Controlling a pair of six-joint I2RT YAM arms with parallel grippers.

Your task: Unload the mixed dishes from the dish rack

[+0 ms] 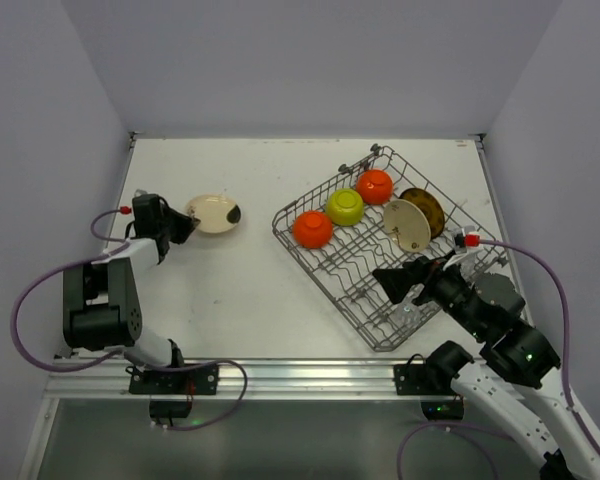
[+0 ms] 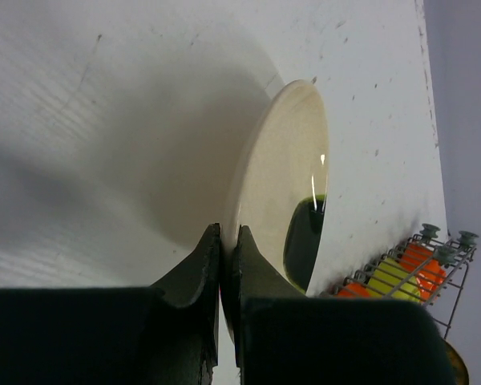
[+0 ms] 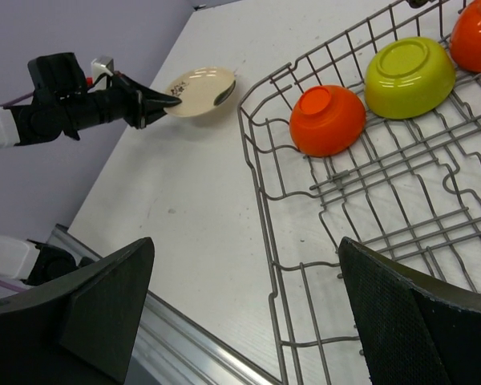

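Left hand [image 1: 188,223]: clamped shut on the near rim of a round cream plate [image 1: 215,213]. The two fingers pinch the plate's edge between them.
Held plate: well left of the large grey metal wire dish rack [image 1: 355,275], over the white counter [image 1: 240,290]. It reaches away from the fingertips toward the rack. I cannot tell whether it touches the counter.
Right hand [image 1: 388,285]: jaws spread wide with nothing between them, over the rack's near end.
Dishes ahead of the right hand: a glossy orange bowl [image 1: 312,229], a yellow-green bowl [image 1: 345,206] and a second orange bowl [image 1: 374,186] sit upside down in a row along the rack's left side. All three are apart from the open fingers.
Rack's right side: a plate with its cream back showing [image 1: 407,225] stands on edge. A brown patterned plate [image 1: 425,208] stands just behind it.
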